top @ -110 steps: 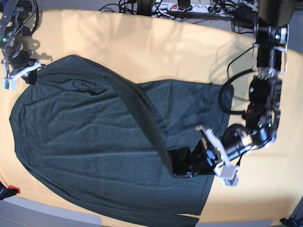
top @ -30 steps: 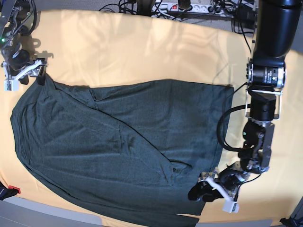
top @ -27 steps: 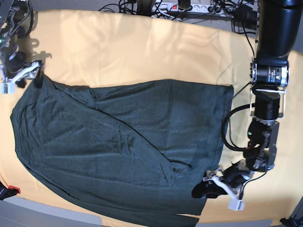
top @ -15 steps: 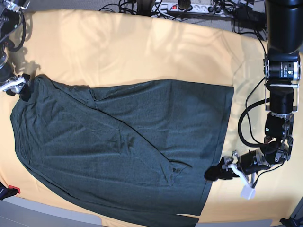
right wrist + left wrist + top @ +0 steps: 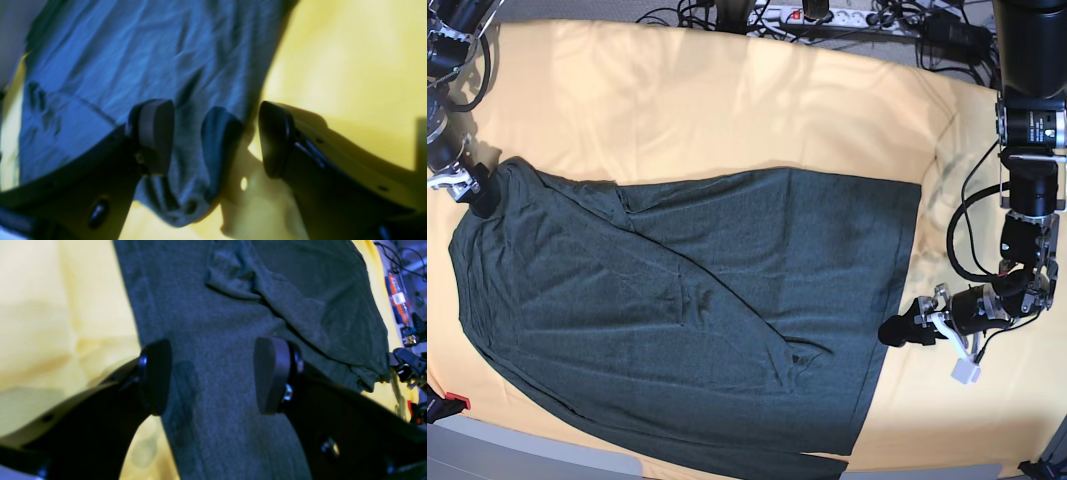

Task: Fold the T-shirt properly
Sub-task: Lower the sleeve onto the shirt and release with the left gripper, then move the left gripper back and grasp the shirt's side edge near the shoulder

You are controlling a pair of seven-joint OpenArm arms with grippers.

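The T-shirt [image 5: 677,310] lies spread flat on the yellow cloth [image 5: 727,100], dark charcoal-green, with a folded-over flap and a small pucker near its lower middle. My left gripper [image 5: 919,338] hangs open just off the shirt's right edge; in the left wrist view its jaws [image 5: 213,375] stand wide above the T-shirt [image 5: 233,323], holding nothing. My right gripper [image 5: 465,186] is at the shirt's upper left corner. In the right wrist view it [image 5: 215,136] is open over a bunched corner of the T-shirt [image 5: 133,66], its pads apart from the fabric.
A power strip with cables [image 5: 817,15] runs along the back edge. The table's grey front edge [image 5: 527,450] shows at lower left, with a small red object [image 5: 455,402] beside it. Bare yellow cloth stretches behind and to the right of the shirt.
My left gripper has moved down and to the right, off the shirt's lower right corner. My right gripper has shifted a little, still at the shirt's corner. The shirt's raised flap has been laid down.
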